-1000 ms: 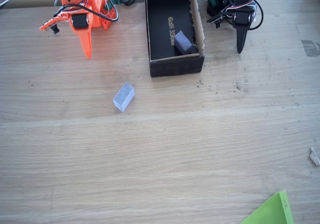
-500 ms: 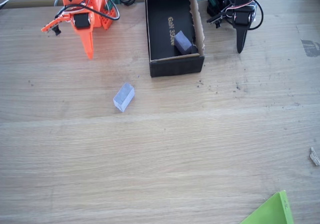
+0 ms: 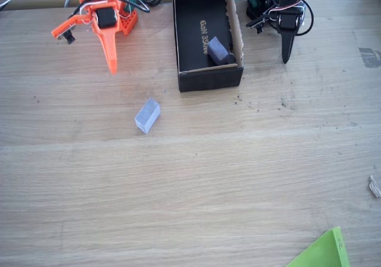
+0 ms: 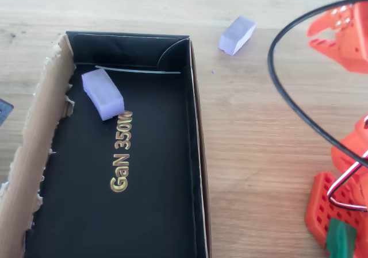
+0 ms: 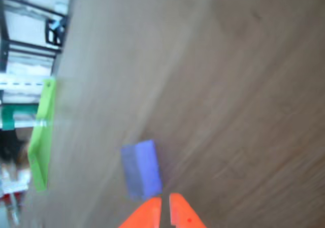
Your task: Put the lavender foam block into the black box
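While nothing is held, hand (image 3: 111, 65): orange fingers nearly together, bottom centre of the fixed view.
Lavender foam block (image 3: 147, 115): on the wooden surface (image 3: 208, 178), left-centre, below-left of the black box (image 3: 209, 79).

Counted around one long open-topped black cardboard box (image 3: 207, 38) with gold lettering: two small foam blocks in all, one darker purple rectangular foam block (image 3: 218, 50) inside that box, one pale lavender rectangular foam block (image 3: 147, 115) outside it on the wood. One flat bright-green sheet (image 3: 322, 253), well apart from the box.
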Motion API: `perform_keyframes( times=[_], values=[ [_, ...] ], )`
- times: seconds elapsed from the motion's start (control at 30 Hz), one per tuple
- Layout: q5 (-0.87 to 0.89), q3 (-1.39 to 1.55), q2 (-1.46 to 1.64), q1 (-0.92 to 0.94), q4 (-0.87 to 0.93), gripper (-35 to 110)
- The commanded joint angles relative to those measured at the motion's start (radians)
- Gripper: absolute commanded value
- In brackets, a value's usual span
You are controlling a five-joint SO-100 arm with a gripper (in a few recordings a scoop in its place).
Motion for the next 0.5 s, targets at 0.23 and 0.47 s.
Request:
perform_keyframes(
  times=[0.23, 0.47],
  values=[
    [0.104, -1.003, -0.879, 0.008, 0.468, 0],
    [-0.028, -1.144, -1.012, 0.012, 0.465, 0]
  ],
)
